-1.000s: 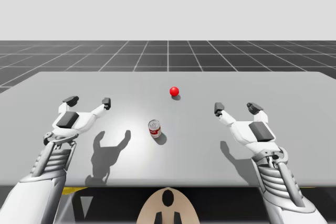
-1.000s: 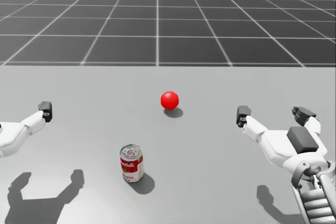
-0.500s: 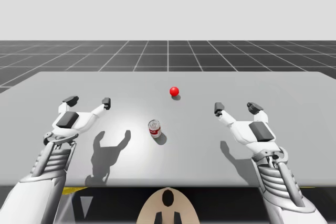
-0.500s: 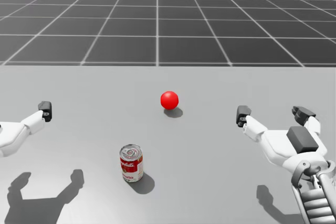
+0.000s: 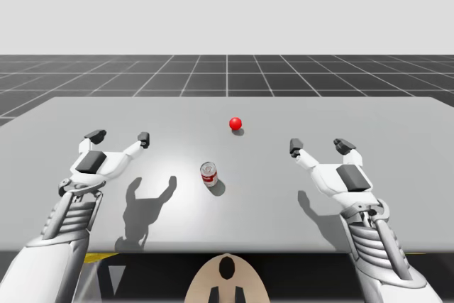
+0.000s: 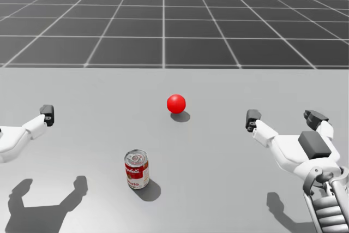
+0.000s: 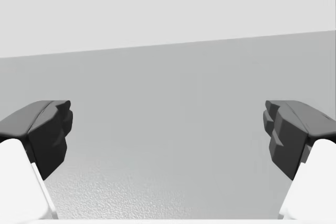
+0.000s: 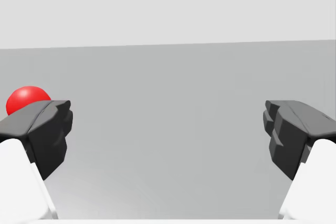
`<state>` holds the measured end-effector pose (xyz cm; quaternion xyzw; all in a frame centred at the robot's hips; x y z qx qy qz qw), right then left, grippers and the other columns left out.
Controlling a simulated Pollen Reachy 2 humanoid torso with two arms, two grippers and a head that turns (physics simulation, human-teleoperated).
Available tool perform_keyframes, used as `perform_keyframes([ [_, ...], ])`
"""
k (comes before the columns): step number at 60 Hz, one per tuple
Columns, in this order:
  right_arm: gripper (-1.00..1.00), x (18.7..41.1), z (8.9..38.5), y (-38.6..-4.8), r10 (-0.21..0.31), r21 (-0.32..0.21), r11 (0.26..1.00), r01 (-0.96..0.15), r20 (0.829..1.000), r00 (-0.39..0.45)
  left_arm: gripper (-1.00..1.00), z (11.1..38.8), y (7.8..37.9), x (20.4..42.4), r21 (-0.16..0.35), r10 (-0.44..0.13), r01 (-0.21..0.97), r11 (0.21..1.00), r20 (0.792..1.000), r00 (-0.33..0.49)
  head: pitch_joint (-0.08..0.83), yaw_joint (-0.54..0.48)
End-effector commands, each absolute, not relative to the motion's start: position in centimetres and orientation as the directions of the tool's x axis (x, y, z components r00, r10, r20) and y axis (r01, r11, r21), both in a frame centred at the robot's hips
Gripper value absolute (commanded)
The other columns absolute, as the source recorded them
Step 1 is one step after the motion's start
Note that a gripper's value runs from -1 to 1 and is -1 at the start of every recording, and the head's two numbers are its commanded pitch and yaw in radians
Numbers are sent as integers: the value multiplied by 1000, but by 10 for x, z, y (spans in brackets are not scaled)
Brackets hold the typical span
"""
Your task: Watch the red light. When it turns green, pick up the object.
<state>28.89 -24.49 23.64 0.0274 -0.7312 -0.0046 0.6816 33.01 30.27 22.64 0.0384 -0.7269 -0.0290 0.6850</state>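
Red-and-white can (image 6: 136, 169) sits on our grey table (image 5: 397, 125). Our left gripper (image 5: 120, 137) and right gripper (image 5: 320, 147) hover either side of the red light ball (image 5: 235, 123), well apart from it, fingers spread, holding nothing. Can upright, long axis vertical, sealed top up, contents hidden, nearer us than the light, slightly toward our left side.

Bright, even light falls from overhead on the flat grey table (image 5: 397, 140), leaving a paler sheen left of its middle. The small red-and-white metal can (image 5: 208, 174) and the glossy red ball-shaped light (image 5: 235, 123) throw small dark shadows to their near right. Larger grey shadows of the left gripper (image 5: 120, 136) and right gripper (image 5: 319, 147) lie towards the table's near edge.
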Motion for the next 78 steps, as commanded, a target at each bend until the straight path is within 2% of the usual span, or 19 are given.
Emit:
perform_keyframes([
  [1,-1000,288,235,-243,-56,54,998,-34,996,-67,-1000,227,303,330,95,-96,-15,995,994,-60,433,-43],
  [27,-1000,288,235,-243,-51,49,998,-35,996,-68,-1000,227,302,330,98,-99,-16,995,993,-60,446,-39],
  [43,-1000,288,236,-242,-49,47,998,-41,996,-71,-1000,225,300,330,104,-105,-10,995,993,-54,597,51],
  [61,-1000,286,236,-239,-46,42,998,-49,996,-73,-1000,229,288,322,103,-102,33,994,994,-42,674,91],
  [69,-1000,286,234,-237,-42,39,998,-48,997,-67,-1000,236,268,309,77,-77,134,988,997,0,668,89],
  [78,-1000,287,232,-237,-40,38,998,-44,997,-59,-1000,254,255,272,-25,10,302,953,999,52,659,83],
])
